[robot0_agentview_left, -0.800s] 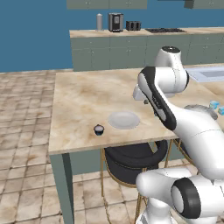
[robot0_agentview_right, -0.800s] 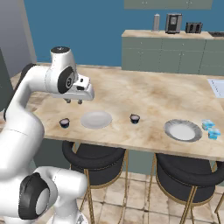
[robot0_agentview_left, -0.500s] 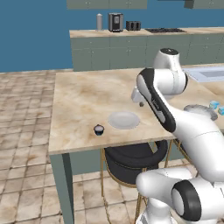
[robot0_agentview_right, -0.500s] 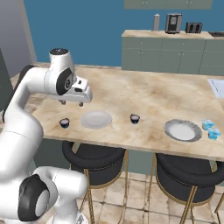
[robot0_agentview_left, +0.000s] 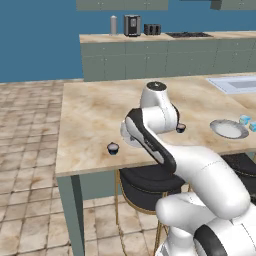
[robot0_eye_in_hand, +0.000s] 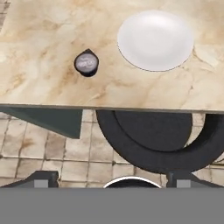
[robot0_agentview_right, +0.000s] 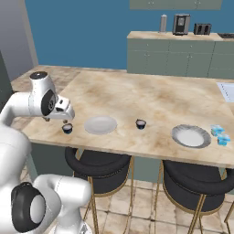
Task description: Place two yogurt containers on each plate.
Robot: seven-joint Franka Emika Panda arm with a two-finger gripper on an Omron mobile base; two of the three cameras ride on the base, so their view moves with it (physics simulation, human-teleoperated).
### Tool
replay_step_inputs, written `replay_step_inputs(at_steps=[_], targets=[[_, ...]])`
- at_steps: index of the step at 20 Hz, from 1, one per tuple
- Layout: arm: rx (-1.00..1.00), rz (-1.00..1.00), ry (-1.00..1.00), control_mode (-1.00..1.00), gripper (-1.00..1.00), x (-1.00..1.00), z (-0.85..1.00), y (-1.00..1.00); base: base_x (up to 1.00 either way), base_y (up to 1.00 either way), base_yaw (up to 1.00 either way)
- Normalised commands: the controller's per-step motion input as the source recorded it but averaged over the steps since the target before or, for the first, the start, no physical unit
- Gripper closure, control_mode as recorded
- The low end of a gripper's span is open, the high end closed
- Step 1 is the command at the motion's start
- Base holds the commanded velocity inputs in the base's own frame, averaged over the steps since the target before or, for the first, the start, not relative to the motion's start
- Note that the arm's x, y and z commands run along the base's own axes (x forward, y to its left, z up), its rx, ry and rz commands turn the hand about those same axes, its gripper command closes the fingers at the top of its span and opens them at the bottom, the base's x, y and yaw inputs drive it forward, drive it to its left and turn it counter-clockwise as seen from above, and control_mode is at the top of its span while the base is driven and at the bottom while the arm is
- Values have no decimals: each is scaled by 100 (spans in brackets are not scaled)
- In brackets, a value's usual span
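The nearest dark yogurt cup [robot0_eye_in_hand: 86, 63] stands on the counter [robot0_agentview_right: 151, 100] close to its front edge, just beside the empty plate [robot0_eye_in_hand: 155, 40]. The gripper [robot0_agentview_right: 55, 120] hangs above the cup; its fingers are spread. An off-centre descent may knock the cup over the edge.

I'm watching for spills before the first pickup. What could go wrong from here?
The dark cup sits near the counter's front edge; a sideways nudge on approach might push it off toward the stool. The gripper hangs beside the cup, not above it, so a straight descent would likely miss. The two light blue cups touch, so grasping one may shove the other.
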Motion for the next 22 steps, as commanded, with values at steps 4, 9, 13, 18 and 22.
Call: replay_step_inputs(at_steps=[4, 9, 13, 18, 22], targets=[[-5, -6, 0, -100, -100, 34, -36, 59, 0, 0, 0], [0, -8, -1, -100, -100, 70, -37, 42, 0, 0, 0], [-2, -8, 0, -100, -100, 84, -35, 0, 0, 0, 0], [2, -1, 0, -100, -100, 59, -30, 1, 0, 0, 0], [4, 1, 0, -100, -100, 22, -23, 36, 0, 0, 0]])
